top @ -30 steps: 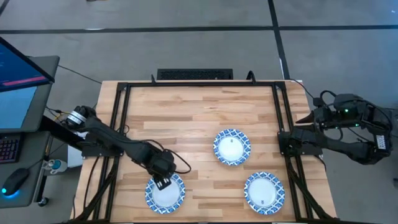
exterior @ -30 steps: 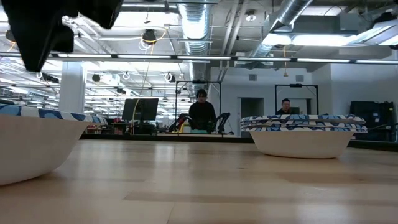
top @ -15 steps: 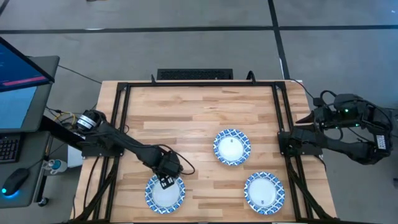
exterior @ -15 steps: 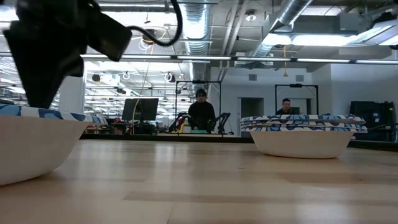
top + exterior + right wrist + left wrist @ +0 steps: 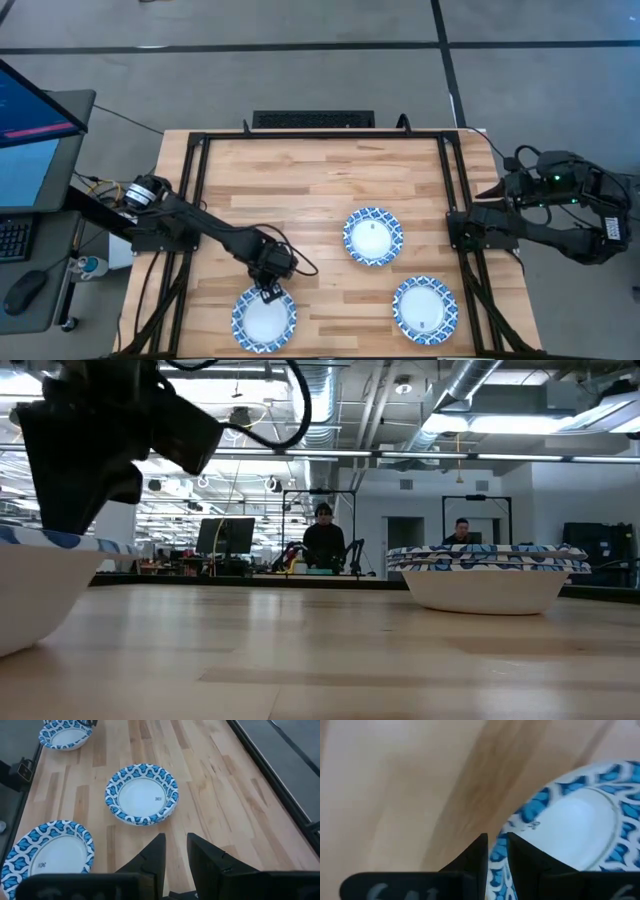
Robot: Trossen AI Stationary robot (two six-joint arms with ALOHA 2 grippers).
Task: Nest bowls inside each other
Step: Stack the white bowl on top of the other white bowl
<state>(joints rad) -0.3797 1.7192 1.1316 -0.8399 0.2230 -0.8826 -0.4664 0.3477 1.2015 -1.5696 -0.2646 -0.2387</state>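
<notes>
Three bowl stacks stand well apart on the worktop (image 5: 300, 180), so nesting appears part-done: the left hand (image 5: 269, 293) is at the near-left bowl's (image 5: 263, 320) rim, while the right hand (image 5: 173, 851), narrowly parted and empty, waits off the worktop's right edge.

Two dark, matte-black arms flank the workbench. The left arm (image 5: 200, 232) is built of slim jointed segments, with a silver-ringed round joint near its base and thin black cables looping beside its wrist. The right arm (image 5: 560, 215) is bulkier, carrying a small green light and curling black cables. Each wrist ends in flat, angular black fingers (image 5: 152, 857).
</notes>
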